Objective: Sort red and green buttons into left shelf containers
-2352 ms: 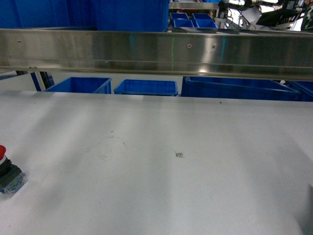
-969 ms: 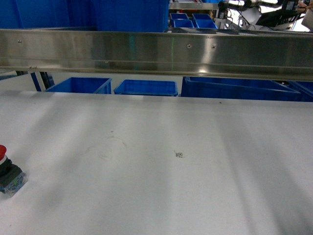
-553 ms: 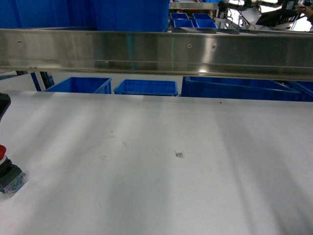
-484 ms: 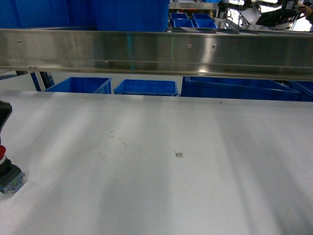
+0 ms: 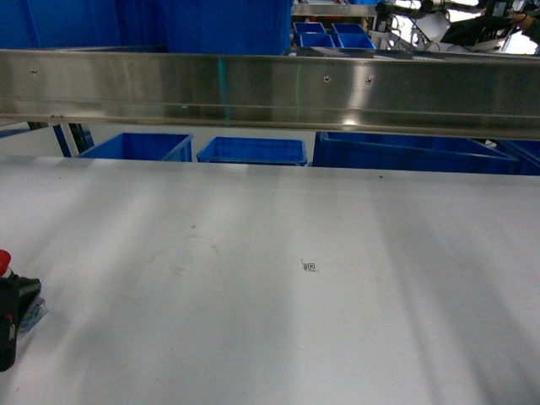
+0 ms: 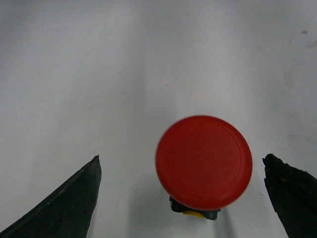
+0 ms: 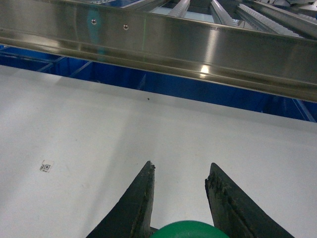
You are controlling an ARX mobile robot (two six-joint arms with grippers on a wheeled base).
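A red button [image 6: 203, 161] stands upright on the white table [image 5: 295, 337], its domed cap facing the left wrist camera. My left gripper [image 6: 182, 157] is open around it, one black finger [image 6: 64, 208] well to its left and the other [image 6: 292, 193] close on its right, neither touching. In the head view the left gripper [image 5: 8, 325] sits at the far left edge and hides most of the red button [image 5: 3, 257]. My right gripper [image 7: 181, 166] is shut on a green button [image 7: 190, 231], whose cap shows low between the fingers. The right gripper is outside the head view.
A long steel shelf rail [image 5: 270, 89] crosses above the table's far edge. Blue bins [image 5: 139, 146] [image 5: 251, 150] [image 5: 413, 152] stand behind and below it. A small printed marker [image 5: 310, 267] lies mid-table.
My left gripper has come into the head view at the left edge and dropped over the red button, now covering its black body. The button has not moved.
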